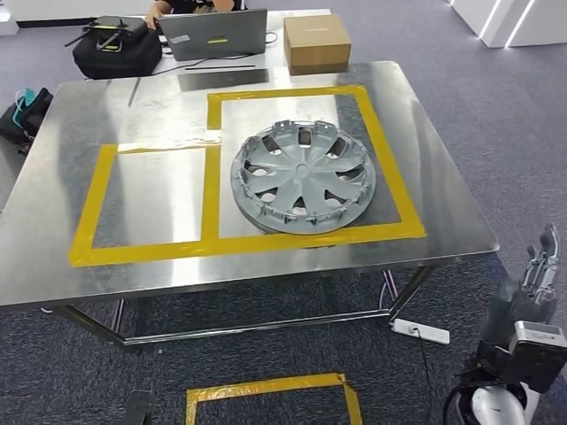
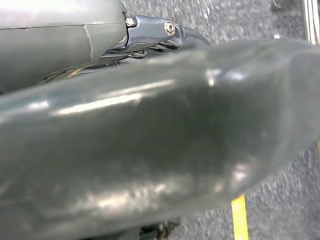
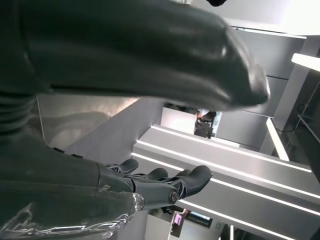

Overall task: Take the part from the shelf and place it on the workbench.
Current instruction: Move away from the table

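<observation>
Steel tabletop [image 1: 80, 257] w/ yellow tape boxes fills the room's middle; the part, a grey wheel cover [image 1: 303, 175], lies flat inside the right-hand box, so it looks placed already. Right hand [image 1: 528, 305] hangs low off the tabletop's near right corner, fingers [image 3: 181, 182] straight and apart, holding nothing; wheel cover sits at approx 10 o'clock from it, well apart. Left hand: can't tell its state, wrist view too blurred. Right is prob the nearer.

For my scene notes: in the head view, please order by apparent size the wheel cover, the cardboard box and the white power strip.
1. wheel cover
2. cardboard box, farther away
3. white power strip
</observation>
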Tool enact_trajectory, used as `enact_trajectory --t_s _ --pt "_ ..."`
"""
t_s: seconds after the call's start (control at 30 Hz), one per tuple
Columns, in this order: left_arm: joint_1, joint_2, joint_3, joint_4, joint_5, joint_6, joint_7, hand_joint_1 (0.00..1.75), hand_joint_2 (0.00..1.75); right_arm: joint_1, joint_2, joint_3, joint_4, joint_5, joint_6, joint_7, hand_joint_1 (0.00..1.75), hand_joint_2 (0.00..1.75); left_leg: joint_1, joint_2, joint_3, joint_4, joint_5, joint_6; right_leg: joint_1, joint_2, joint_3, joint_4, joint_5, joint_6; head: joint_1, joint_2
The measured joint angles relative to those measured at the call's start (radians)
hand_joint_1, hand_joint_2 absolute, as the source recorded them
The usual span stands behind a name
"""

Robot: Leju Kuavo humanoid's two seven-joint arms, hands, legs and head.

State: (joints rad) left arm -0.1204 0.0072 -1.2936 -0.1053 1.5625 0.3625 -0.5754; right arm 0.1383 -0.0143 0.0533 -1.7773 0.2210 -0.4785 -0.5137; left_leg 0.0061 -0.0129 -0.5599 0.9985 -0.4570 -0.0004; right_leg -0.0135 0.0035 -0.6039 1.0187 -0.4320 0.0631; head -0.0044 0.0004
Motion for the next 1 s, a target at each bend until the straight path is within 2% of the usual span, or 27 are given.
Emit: enact_trajectory --t_s 0.03,0.07,0.13,0.17,0.2,0.23,0.33,0.4,0.43,0.47,0.53,0.57,0.6,0.63,0.7,0.73,0.77,0.8,0.87,0.93,1.0 --pt "-0.002 0.001 -0.001 0.000 -0.003 0.002 0.002 0.00 0.00 0.004 0.001 -0.004 -0.004 -0.003 0.000 0.000 0.00 0.00 0.000 0.001 -0.002 -0.002 0.005 0.008 -0.001 0.000 -0.008 0.015 -0.016 0.005 0.002 0.000" --pt "-0.004 0.002 -0.002 0.000 -0.005 0.006 0.005 0.00 0.00 0.009 0.002 -0.009 -0.008 -0.006 -0.001 -0.001 0.00 0.00 0.001 0.001 -0.005 -0.004 0.009 0.015 -0.002 0.000 -0.023 0.050 -0.044 0.008 0.004 0.000" --pt "-0.009 0.004 -0.006 0.000 -0.010 0.011 0.013 0.00 0.00 0.019 0.002 -0.020 -0.018 -0.011 -0.003 -0.003 0.00 0.00 0.000 0.002 -0.013 -0.004 0.016 0.024 -0.001 0.000 -0.067 0.169 -0.121 0.012 0.009 0.000" --pt "-0.011 0.005 -0.008 0.000 -0.012 0.013 0.017 0.00 0.00 0.025 0.002 -0.025 -0.023 -0.013 -0.003 -0.004 0.00 0.00 -0.002 0.002 -0.019 -0.004 0.020 0.026 -0.001 0.000 -0.086 0.229 -0.150 0.013 0.009 0.000" --pt "-0.012 0.005 -0.009 0.000 -0.014 0.014 0.019 0.00 0.00 0.031 0.003 -0.029 -0.027 -0.015 -0.004 -0.005 0.00 0.00 -0.004 0.002 -0.024 -0.004 0.024 0.027 0.000 0.000 -0.094 0.265 -0.162 0.013 0.009 0.000" --pt "-0.013 0.005 -0.011 0.000 -0.015 0.014 0.020 0.00 0.00 0.036 0.003 -0.032 -0.030 -0.017 -0.004 -0.005 0.00 0.00 -0.006 0.002 -0.029 -0.004 0.028 0.027 0.001 0.000 -0.084 0.264 -0.156 0.011 0.009 0.000" --pt "-0.013 0.005 -0.013 0.000 -0.016 0.015 0.021 0.00 0.00 0.040 0.004 -0.036 -0.036 -0.018 -0.004 -0.006 0.00 0.00 -0.007 0.003 -0.037 -0.003 0.035 0.025 0.003 0.000 -0.031 0.192 -0.114 0.007 0.009 0.000" --pt "-0.014 0.005 -0.013 0.000 -0.016 0.015 0.021 0.00 0.00 0.041 0.004 -0.036 -0.037 -0.018 -0.004 -0.006 0.00 0.00 -0.007 0.003 -0.037 -0.003 0.036 0.025 0.003 0.000 -0.024 0.182 -0.109 0.006 0.009 0.000" --pt "-0.014 0.005 -0.014 0.000 -0.017 0.015 0.021 0.00 0.00 0.041 0.004 -0.037 -0.039 -0.018 -0.004 -0.006 0.00 0.00 -0.007 0.002 -0.038 -0.003 0.037 0.024 0.003 0.000 -0.007 0.155 -0.100 0.005 0.009 0.000" --pt "-0.017 0.006 -0.018 0.000 -0.021 0.015 0.022 0.00 0.00 0.043 0.004 -0.041 -0.046 -0.017 -0.003 -0.004 0.00 0.00 -0.008 0.002 -0.040 -0.003 0.041 0.019 0.005 0.000 0.025 0.104 -0.089 0.001 0.008 0.000" --pt "-0.026 0.008 -0.030 0.000 -0.030 0.015 0.023 0.00 0.00 0.059 0.005 -0.050 -0.068 -0.010 0.002 0.004 0.00 0.00 -0.010 0.001 -0.048 -0.004 0.053 0.000 0.006 0.000 0.076 0.003 -0.062 -0.017 0.009 0.000" --pt "-0.032 0.009 -0.037 0.000 -0.034 0.015 0.024 0.00 0.00 0.068 0.006 -0.054 -0.080 -0.006 0.005 0.010 0.00 0.00 -0.010 0.001 -0.056 0.005 0.045 -0.012 0.006 0.000 0.086 -0.023 -0.053 -0.028 0.007 0.000" --pt "-0.036 0.010 -0.041 0.000 -0.035 0.016 0.024 0.00 0.00 0.076 0.006 -0.056 -0.087 -0.003 0.008 0.014 0.00 0.00 -0.009 0.002 -0.067 0.030 0.021 -0.021 0.004 0.000 0.078 -0.025 -0.045 -0.037 0.005 0.000" --pt "-0.040 0.010 -0.045 0.000 -0.035 0.018 0.024 0.00 0.00 0.080 0.008 -0.057 -0.092 -0.003 0.008 0.016 0.00 0.00 -0.007 0.002 -0.086 0.080 -0.020 -0.027 0.002 -0.001 0.073 -0.026 -0.037 -0.042 0.003 0.000" --pt "-0.045 0.010 -0.051 0.000 -0.034 0.023 0.029 0.00 0.00 0.088 0.011 -0.059 -0.097 -0.006 0.006 0.020 0.00 0.00 -0.003 0.003 -0.128 0.208 -0.097 -0.037 0.002 -0.002 0.056 -0.025 -0.024 -0.048 0.001 0.000" --pt "-0.047 0.010 -0.053 0.000 -0.033 0.027 0.033 0.00 0.00 0.091 0.012 -0.060 -0.098 -0.010 0.006 0.021 0.00 0.00 -0.002 0.003 -0.139 0.251 -0.113 -0.040 0.002 -0.003 0.048 -0.025 -0.018 -0.048 0.000 0.000" --pt "-0.048 0.010 -0.055 0.000 -0.030 0.029 0.037 0.00 0.00 0.093 0.014 -0.062 -0.100 -0.015 0.006 0.021 0.00 0.00 0.000 0.003 -0.134 0.262 -0.109 -0.042 0.002 -0.003 0.040 -0.024 -0.013 -0.047 0.000 0.000" --pt "-0.049 0.011 -0.056 0.000 -0.028 0.031 0.040 0.00 0.00 0.096 0.015 -0.063 -0.103 -0.020 0.008 0.021 0.00 0.00 0.002 0.003 -0.113 0.240 -0.091 -0.043 0.001 -0.002 0.034 -0.024 -0.008 -0.044 0.000 0.000" --pt "-0.051 0.011 -0.057 0.000 -0.022 0.032 0.040 0.00 0.00 0.103 0.016 -0.064 -0.112 -0.032 0.015 0.023 0.00 0.00 0.004 0.003 -0.030 0.117 -0.039 -0.043 0.000 -0.002 0.025 -0.024 0.000 -0.037 0.000 0.000" --pt "-0.056 0.011 -0.057 0.000 -0.020 0.031 0.033 0.00 0.00 0.109 0.016 -0.065 -0.121 -0.042 0.023 0.026 0.00 0.00 0.004 0.002 0.034 0.009 -0.015 -0.037 0.003 -0.002 0.017 -0.021 0.009 -0.025 0.000 0.000" --pt "-0.059 0.010 -0.058 0.000 -0.020 0.028 0.027 0.00 0.00 0.112 0.016 -0.066 -0.128 -0.046 0.027 0.026 0.00 0.00 0.002 0.001 0.040 -0.019 -0.014 -0.021 0.004 -0.002 0.010 -0.021 0.019 -0.012 0.000 0.000"
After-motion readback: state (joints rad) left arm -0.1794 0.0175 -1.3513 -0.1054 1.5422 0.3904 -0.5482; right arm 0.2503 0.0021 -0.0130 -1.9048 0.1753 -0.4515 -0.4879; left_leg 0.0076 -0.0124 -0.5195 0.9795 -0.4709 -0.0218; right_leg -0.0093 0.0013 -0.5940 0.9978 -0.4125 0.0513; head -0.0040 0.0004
